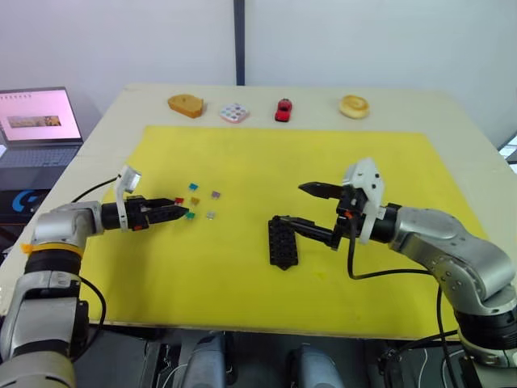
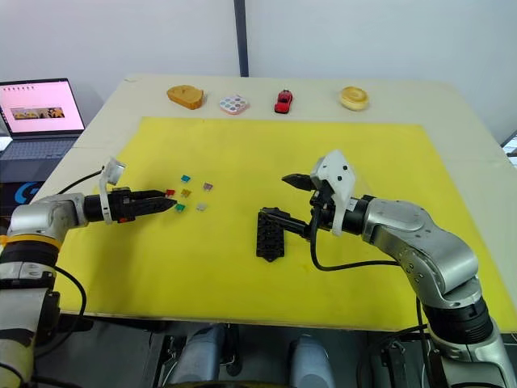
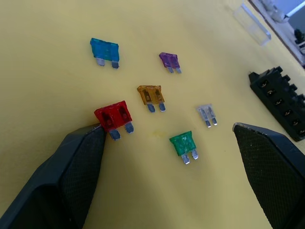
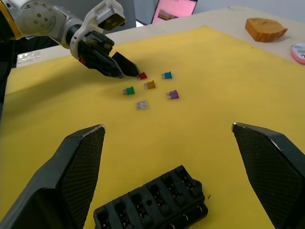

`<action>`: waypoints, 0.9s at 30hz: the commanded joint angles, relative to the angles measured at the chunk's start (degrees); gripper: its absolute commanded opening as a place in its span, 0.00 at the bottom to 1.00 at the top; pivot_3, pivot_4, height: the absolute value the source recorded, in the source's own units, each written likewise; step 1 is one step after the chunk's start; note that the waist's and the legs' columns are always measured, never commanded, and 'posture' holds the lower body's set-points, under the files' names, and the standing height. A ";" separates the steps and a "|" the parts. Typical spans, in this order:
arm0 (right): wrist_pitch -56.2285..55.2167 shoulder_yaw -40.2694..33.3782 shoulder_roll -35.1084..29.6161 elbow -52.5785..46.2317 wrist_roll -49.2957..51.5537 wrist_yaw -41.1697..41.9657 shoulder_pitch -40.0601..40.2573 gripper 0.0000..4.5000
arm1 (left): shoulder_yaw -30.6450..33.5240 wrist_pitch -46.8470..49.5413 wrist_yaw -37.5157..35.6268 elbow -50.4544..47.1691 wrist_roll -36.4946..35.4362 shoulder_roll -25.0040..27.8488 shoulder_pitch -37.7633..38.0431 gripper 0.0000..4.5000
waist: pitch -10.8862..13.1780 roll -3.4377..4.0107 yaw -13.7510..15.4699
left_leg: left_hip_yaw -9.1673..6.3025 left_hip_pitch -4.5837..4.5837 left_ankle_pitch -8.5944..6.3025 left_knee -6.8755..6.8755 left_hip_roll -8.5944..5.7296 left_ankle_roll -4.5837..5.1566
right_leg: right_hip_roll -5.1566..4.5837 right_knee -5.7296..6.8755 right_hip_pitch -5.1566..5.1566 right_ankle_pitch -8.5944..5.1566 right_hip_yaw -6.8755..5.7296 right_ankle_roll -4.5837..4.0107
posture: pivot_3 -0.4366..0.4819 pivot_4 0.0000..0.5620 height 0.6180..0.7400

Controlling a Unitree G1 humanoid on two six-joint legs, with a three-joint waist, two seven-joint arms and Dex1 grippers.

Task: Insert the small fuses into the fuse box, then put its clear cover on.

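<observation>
Six small fuses lie loose on the yellow mat (image 1: 339,162): teal (image 3: 105,50), purple (image 3: 169,59), amber (image 3: 150,94), red (image 3: 113,116), grey (image 3: 206,113) and green (image 3: 183,143). My left gripper (image 3: 169,129) is open low over them, and one fingertip (image 3: 95,136) touches the red fuse. The black fuse box (image 1: 283,242) lies mid-mat with its slots up. My right gripper (image 1: 292,204) is open just above the box's far end, holding nothing. The clear cover (image 3: 251,23) lies on the mat to the right of the fuse box.
Along the table's far edge stand a brown bread-shaped piece (image 1: 186,105), a white tile with coloured dots (image 1: 234,112), a small red toy car (image 1: 283,109) and a yellow ring (image 1: 354,106). An open laptop (image 1: 40,121) sits off the table's left side.
</observation>
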 commanded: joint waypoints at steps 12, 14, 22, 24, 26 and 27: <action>-1.46 -1.66 -0.91 -2.26 -2.04 -0.50 0.40 1.00 | 1.85 -6.11 2.12 12.81 3.76 -4.24 -2.47 0.01 | -0.03 -0.04 0.37 | -0.04 0.00 -0.07 0.06 -0.03 0.11 | -0.01 -0.04 0.02 0.00 0.00 0.01 | 0.48 0.27 1.00; -1.31 -1.69 -0.84 -2.12 -1.98 -0.42 0.31 1.00 | 2.46 -6.16 1.70 12.16 3.47 -3.80 -2.09 0.01 | -0.03 -0.04 0.34 | -0.05 0.01 -0.07 0.06 -0.03 0.11 | -0.01 -0.03 0.02 0.00 0.00 0.01 | 0.48 0.27 1.00; 2.48 -2.16 -0.05 0.60 -2.49 -3.91 -2.77 1.00 | 8.25 -2.57 1.14 1.86 -1.54 0.19 1.41 0.01 | -0.02 -0.05 -0.42 | -0.03 -0.03 -0.06 0.02 0.01 0.10 | 0.00 0.03 0.04 0.00 0.01 0.00 | 0.48 0.27 1.00; 8.05 -4.50 0.43 2.02 4.69 -3.03 -6.12 1.00 | 10.36 1.73 0.76 -6.25 -4.82 2.36 3.05 0.01 | 0.03 -0.12 -1.04 | -0.03 -0.08 -0.03 -0.01 0.03 0.05 | 0.00 0.10 0.01 0.00 0.02 0.00 | 0.48 0.27 1.00; 12.14 -6.64 1.45 4.43 10.96 -2.54 -10.75 1.00 | 11.97 6.73 -0.12 -16.41 -8.70 4.90 4.80 0.01 | 0.15 -0.33 -1.42 | -0.05 -0.12 0.01 -0.05 0.04 -0.01 | 0.00 0.17 -0.06 0.00 0.03 -0.01 | 0.48 0.27 1.00; 13.26 -7.28 1.70 5.29 12.53 -2.62 -12.19 1.00 | 12.38 8.34 0.11 -19.78 -9.99 5.47 5.50 0.01 | 0.18 -0.38 -1.37 | -0.05 -0.12 0.03 -0.06 0.06 -0.04 | 0.01 0.23 -0.10 -0.01 0.05 -0.02 | 0.48 0.27 1.00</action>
